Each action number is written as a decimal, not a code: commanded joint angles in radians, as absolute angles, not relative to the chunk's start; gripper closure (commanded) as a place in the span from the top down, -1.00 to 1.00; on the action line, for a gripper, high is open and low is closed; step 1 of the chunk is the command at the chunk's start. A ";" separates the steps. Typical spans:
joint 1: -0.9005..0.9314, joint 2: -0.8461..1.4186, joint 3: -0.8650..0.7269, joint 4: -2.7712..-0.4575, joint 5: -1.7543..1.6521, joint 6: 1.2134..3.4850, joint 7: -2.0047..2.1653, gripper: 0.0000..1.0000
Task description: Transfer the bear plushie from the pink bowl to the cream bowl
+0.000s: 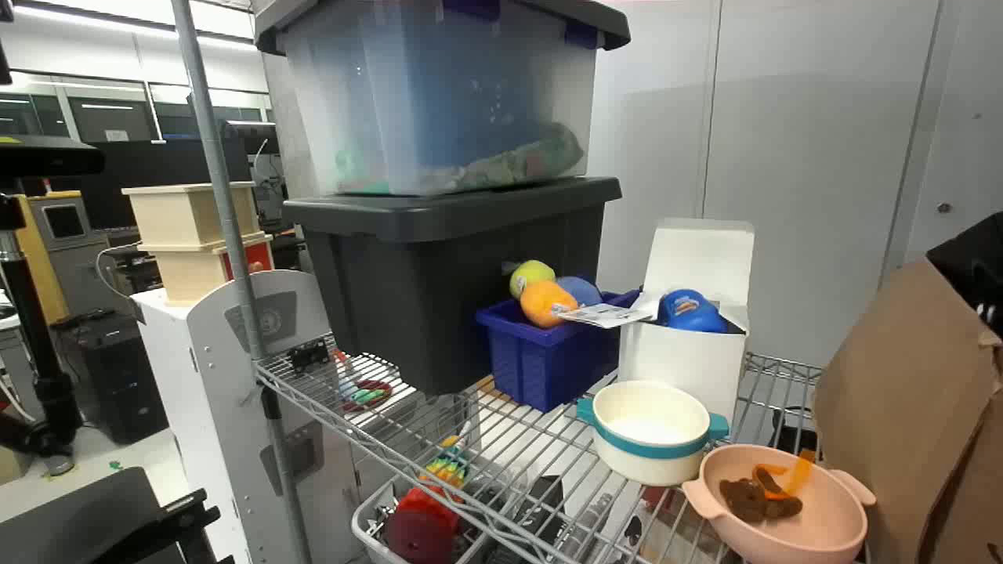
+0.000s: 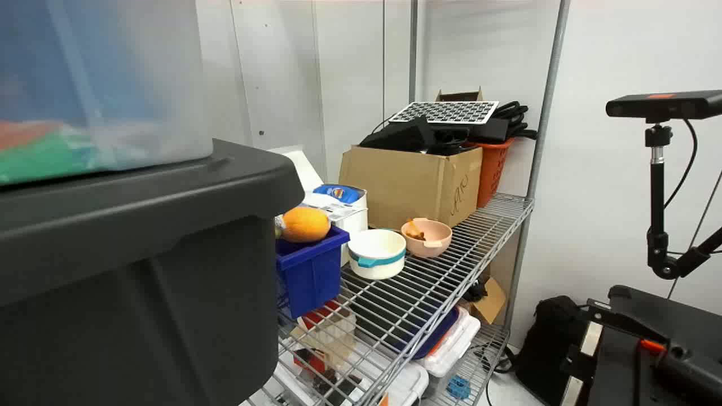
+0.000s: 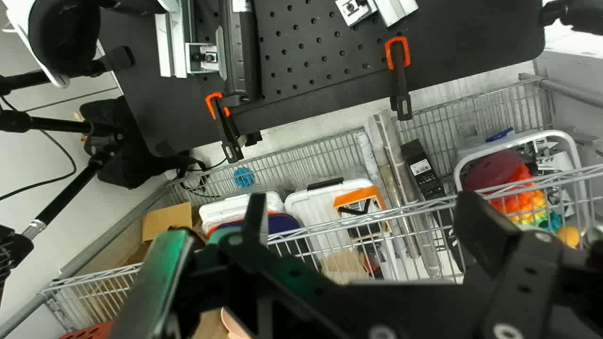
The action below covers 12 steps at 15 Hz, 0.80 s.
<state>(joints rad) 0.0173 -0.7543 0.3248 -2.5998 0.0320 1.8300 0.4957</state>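
The bear plushie (image 1: 748,500) is small and brown, with an orange strip beside it. It lies inside the salmon-pink bowl (image 1: 834,517), and it also shows in an exterior view (image 2: 418,235). The pink bowl shows there too (image 2: 439,231). The cream bowl (image 1: 646,466) has a teal band and handles and stands right beside the pink bowl, also seen in an exterior view (image 2: 377,270). Its inside looks bare. My gripper (image 3: 363,207) is open with nothing between its fingers, and appears only in the wrist view. A pink sliver of bowl (image 3: 232,325) shows behind it.
The bowls stand on a wire shelf (image 2: 406,304). Near them are a dark blue bin (image 1: 513,360) with toy fruit, a white box (image 1: 682,360) and a cardboard box (image 2: 395,180). Large black and clear totes (image 1: 439,290) stack beside the bin. A shelf post (image 1: 223,204) rises at the corner.
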 commanded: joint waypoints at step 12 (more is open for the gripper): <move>-0.016 -0.704 0.289 -2.536 -0.011 1.856 0.505 1.00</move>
